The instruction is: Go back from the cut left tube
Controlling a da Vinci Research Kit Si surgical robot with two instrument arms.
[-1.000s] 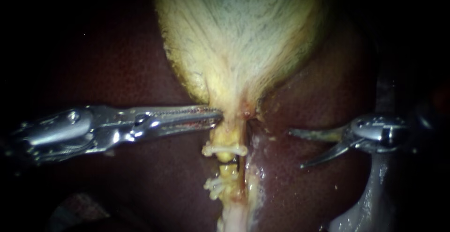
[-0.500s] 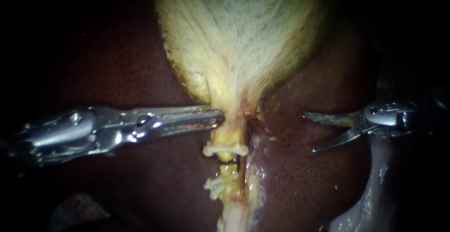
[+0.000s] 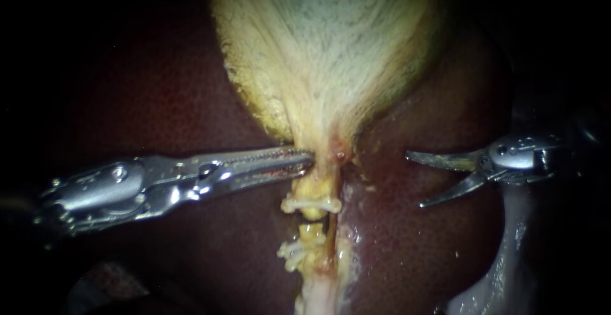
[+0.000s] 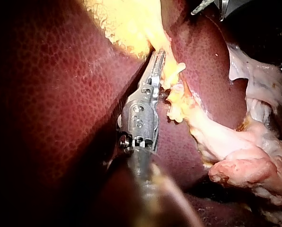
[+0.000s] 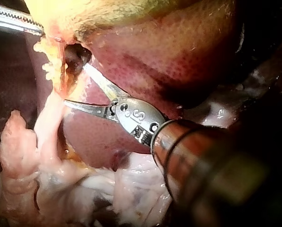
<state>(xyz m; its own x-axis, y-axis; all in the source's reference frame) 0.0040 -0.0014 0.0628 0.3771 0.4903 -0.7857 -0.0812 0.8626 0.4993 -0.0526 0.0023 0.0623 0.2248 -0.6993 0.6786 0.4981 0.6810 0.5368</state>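
Observation:
The pale yellow gallbladder narrows to a neck from which the cut left tube runs down. A white clip sits on its upper stump and another clip on the lower stump, with a gap between them. My left instrument has its toothed jaws shut on the gallbladder's neck, also seen in the left wrist view. My right instrument hangs over the liver to the right of the tube. Its curved blades are open and hold nothing.
Dark red liver lies on both sides of the tube. Pale loose tissue lies at the lower right under the right instrument's shaft. More pinkish-white tissue lies beyond the lower stump.
My right instrument has drawn away to the right from the cut tube, blades still open. My left instrument has shifted slightly right and down, still holding the neck.

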